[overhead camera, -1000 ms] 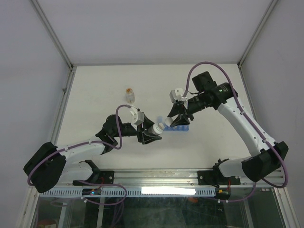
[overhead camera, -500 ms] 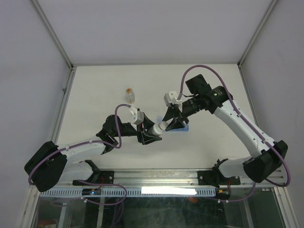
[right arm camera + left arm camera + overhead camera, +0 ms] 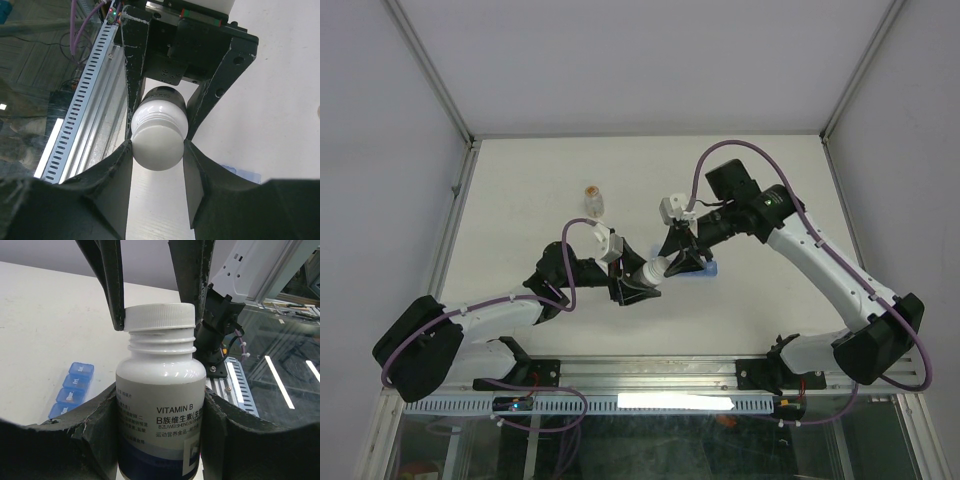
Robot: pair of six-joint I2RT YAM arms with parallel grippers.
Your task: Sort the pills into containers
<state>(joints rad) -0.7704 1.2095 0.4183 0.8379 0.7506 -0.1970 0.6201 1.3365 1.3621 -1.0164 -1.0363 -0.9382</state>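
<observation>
Containers (image 3: 73, 389) half behind left tool (image 3: 160, 402); overhead, mostly under right tool (image 3: 660, 266).

The right tool (image 3: 666, 263) has edged left over the containers (image 3: 75, 383) and now, it seems, pinches the cap (image 3: 159, 317) of the white bottle (image 3: 160, 405).

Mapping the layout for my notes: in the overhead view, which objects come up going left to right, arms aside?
Left to right: small clear vial → white bottle → blue containers.
</observation>
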